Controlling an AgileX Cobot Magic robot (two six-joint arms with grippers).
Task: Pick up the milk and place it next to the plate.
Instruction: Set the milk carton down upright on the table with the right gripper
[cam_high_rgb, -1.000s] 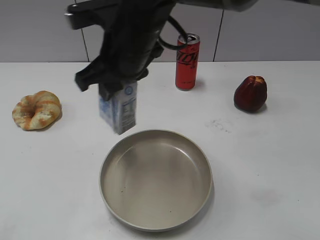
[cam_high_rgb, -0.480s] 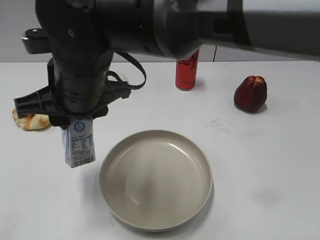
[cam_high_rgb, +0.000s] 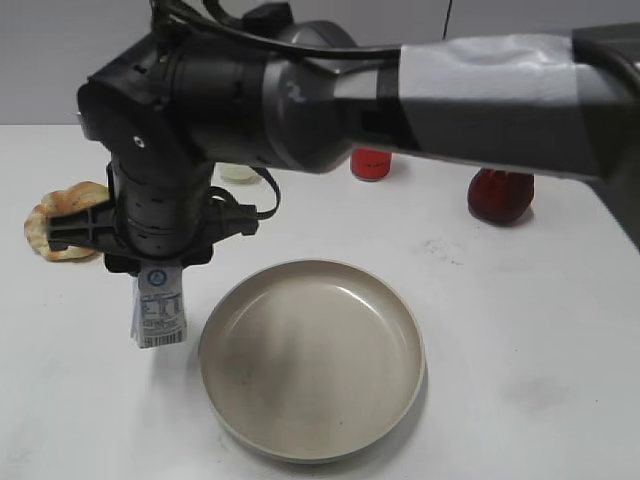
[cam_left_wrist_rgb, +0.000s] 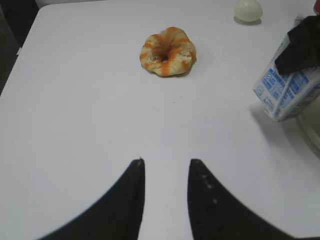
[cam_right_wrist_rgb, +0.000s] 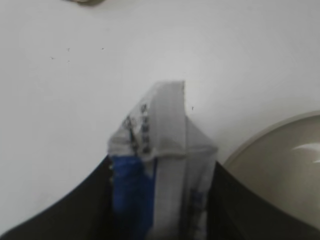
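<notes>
Below the right gripper (cam_high_rgb: 158, 262), whose jaws clamp its top, the milk carton (cam_high_rgb: 158, 310) hangs upright just left of the plate (cam_high_rgb: 311, 358); lower it straight until its base meets the counter (cam_high_rgb: 520, 330), clear of the rim, then release.

Upright milk (cam_high_rgb: 160, 310) beside plate (cam_high_rgb: 312, 452)

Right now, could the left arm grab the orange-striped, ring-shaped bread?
Probably yes. The left gripper points toward the orange-striped, ring-shaped bread with only bare white table between them, and its jaws stand open and empty.
</notes>
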